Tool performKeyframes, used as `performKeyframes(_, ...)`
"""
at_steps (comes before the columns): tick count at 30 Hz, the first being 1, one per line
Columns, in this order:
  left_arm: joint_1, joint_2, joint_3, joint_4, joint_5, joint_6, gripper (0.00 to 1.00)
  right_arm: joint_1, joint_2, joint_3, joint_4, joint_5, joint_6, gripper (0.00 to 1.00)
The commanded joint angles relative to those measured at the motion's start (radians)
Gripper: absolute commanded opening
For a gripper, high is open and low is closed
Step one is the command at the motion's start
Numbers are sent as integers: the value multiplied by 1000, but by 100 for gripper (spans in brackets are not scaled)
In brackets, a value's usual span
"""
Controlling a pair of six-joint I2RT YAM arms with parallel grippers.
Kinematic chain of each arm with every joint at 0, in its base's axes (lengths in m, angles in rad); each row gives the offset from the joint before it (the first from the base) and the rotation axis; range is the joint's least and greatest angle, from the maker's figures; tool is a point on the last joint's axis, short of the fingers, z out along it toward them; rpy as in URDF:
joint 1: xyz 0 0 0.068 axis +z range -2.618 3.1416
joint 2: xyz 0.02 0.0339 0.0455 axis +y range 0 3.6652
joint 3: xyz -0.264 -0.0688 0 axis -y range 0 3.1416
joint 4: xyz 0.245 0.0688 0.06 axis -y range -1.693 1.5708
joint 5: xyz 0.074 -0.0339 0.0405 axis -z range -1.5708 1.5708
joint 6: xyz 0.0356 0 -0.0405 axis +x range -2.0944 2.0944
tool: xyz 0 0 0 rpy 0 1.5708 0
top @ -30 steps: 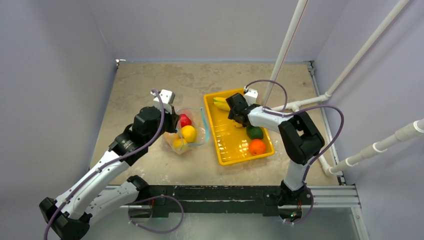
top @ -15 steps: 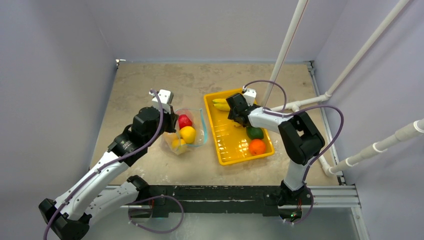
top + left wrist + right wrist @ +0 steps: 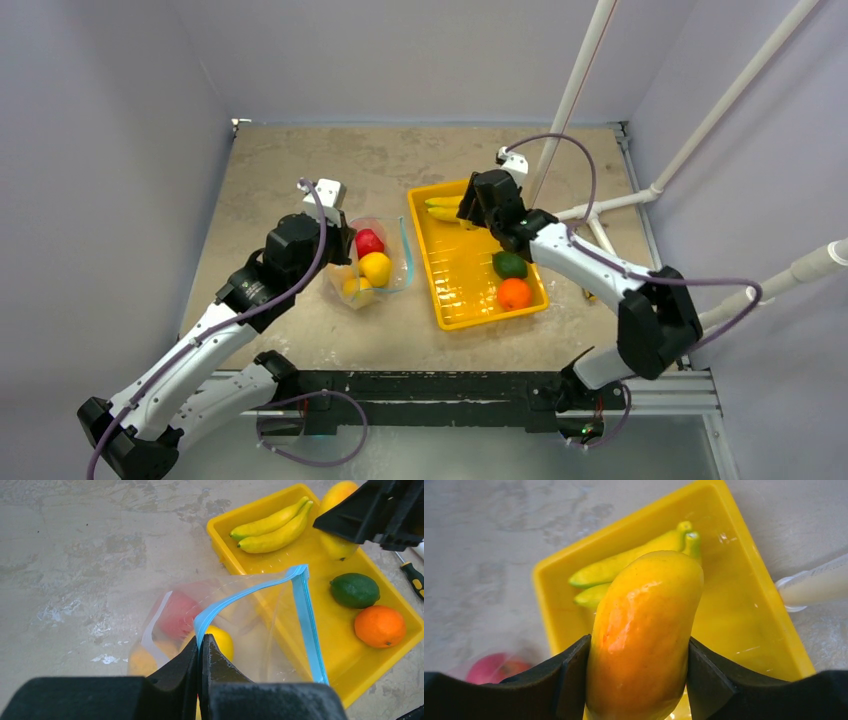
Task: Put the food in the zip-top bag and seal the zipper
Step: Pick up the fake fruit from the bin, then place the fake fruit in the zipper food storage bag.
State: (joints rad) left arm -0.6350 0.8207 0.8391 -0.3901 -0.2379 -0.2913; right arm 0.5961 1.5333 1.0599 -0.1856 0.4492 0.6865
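Now, the left gripper (image 3: pixel 200 647) is pinched fully shut on the teal-blue zipper strip (image 3: pixel 305 615) of the clear, floppy plastic zip-top bag (image 3: pixel 270 625), lifting one corner of the mouth so it gapes toward the tray. The bag sits on the mottled beige table (image 3: pixel 75 555), just left of the yellow rectangular plastic tray (image 3: pixel 460 270). Inside it: a glossy red toy fruit (image 3: pixel 370 241), a yellow toy lemon (image 3: pixel 377 267) and another yellowish fruit (image 3: pixel 357 288) nearer the arm's base, blurred through the plastic.

Over on the other side, the right gripper (image 3: pixel 639 665) has its jaws spread around a plump yellow-orange toy mango (image 3: pixel 644 625), one black finger pressed on each flank, a firm hold. It hangs over the far end of the tray, just beside the pair of yellow toy bananas (image 3: pixel 270 527) lying against the far wall.

Down in the near half of the tray lie a dark green toy lime (image 3: pixel 355 590) and a round orange toy fruit (image 3: pixel 380 626), close together, well apart from the bananas.
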Motion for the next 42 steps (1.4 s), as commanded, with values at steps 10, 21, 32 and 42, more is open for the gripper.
performKeyframes(10, 9, 9, 13, 8, -9, 14, 0, 196, -352, -25, 142, -215, -216, 1)
performKeyframes(21, 8, 11, 16, 7, -8, 17, 0, 253, -482, -53, 171, -562, -334, 3)
performKeyframes(32, 9, 15, 18, 4, 18, 18, 0, 405, -329, -75, 221, -605, -327, 2)
performKeyframes(42, 8, 21, 21, 10, 44, 15, 0, 487, -141, 43, 214, -518, -258, 3)
